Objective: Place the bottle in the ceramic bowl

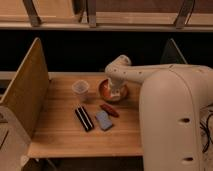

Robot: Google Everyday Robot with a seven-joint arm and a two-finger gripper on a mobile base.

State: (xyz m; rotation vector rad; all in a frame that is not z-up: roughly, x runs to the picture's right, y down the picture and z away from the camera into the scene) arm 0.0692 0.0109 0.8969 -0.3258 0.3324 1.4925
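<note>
The orange-red ceramic bowl point(104, 90) sits on the wooden table point(60, 135), right of centre near the back. My gripper point(116, 90) reaches in from the right and hangs directly over the bowl, covering its middle. There is a slim whitish shape over the bowl, but I cannot tell whether it is the gripper's own tip or the bottle. The large pale arm fills the right side of the view.
A small clear plastic cup point(80, 88) stands left of the bowl. A dark red oblong thing point(109, 110), a blue block point(104, 120) and a black oblong thing point(84, 118) lie in front. A tall wooden panel point(25, 95) bounds the table's left side.
</note>
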